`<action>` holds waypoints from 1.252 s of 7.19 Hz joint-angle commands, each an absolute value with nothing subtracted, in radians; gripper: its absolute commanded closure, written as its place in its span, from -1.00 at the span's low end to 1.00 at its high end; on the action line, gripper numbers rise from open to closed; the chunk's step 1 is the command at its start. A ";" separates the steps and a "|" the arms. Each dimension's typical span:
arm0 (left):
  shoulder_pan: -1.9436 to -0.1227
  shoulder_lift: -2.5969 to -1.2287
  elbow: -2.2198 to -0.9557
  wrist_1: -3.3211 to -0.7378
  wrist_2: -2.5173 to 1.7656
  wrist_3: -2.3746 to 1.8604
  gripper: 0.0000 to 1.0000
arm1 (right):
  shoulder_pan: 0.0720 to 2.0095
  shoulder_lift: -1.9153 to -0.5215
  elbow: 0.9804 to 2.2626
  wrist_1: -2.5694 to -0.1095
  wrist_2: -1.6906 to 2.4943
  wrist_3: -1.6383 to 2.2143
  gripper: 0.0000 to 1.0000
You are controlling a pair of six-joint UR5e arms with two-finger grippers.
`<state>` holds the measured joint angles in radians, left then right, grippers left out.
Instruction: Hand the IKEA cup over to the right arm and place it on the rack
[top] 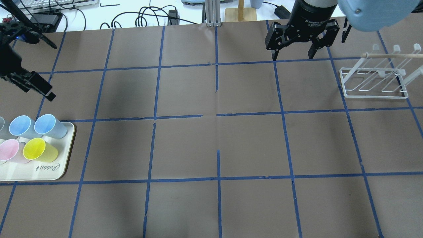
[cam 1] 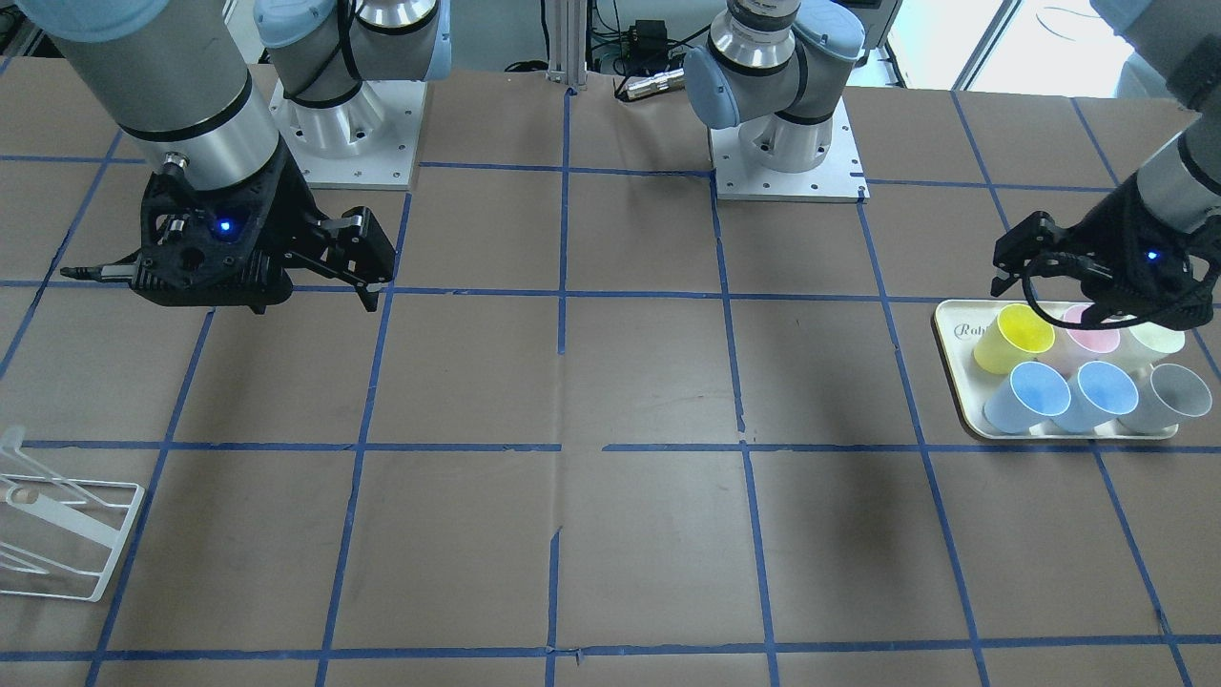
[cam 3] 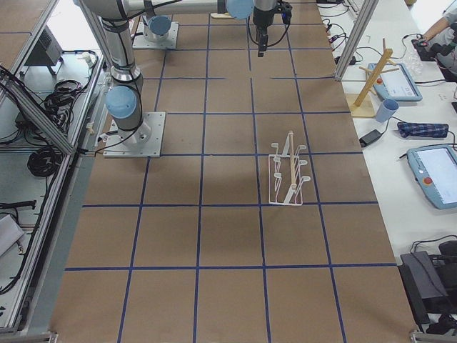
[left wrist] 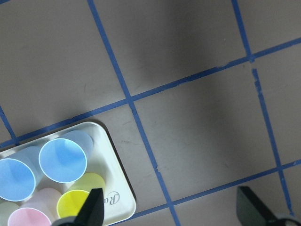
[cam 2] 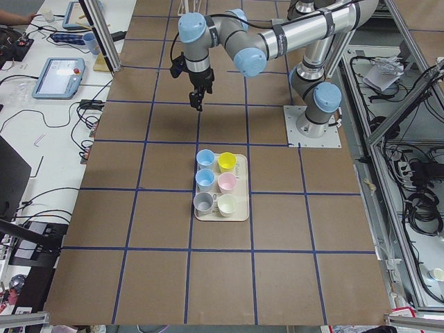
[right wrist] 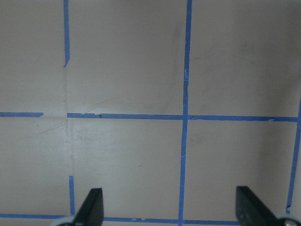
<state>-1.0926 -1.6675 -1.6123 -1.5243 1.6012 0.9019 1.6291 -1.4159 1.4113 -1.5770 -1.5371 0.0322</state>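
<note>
Two light blue cups (top: 46,125) (top: 21,125) stand upright side by side on a cream tray (top: 39,172) at the table's left end; they also show in the front view (cam 1: 1035,391) (cam 1: 1097,391) and the left wrist view (left wrist: 62,160). My left gripper (top: 53,72) is open and empty, raised above the table just beyond the tray. It touches no cup. My right gripper (top: 292,57) is open and empty over the far right of the table. The white wire rack (top: 373,79) stands empty to its right.
The tray also holds a yellow cup (top: 34,148), a pink cup (top: 8,149), a grey cup (cam 1: 1173,396) and a pale cup (cam 1: 1154,339). Blue tape lines grid the brown table. The two arm bases (cam 1: 787,153) are bolted at the robot's edge.
</note>
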 commanded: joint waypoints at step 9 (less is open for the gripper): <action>-0.919 -1.940 -1.747 -1.046 1.603 1.436 -1.00 | 1.629 -1.416 1.411 -1.578 -1.536 0.032 -1.00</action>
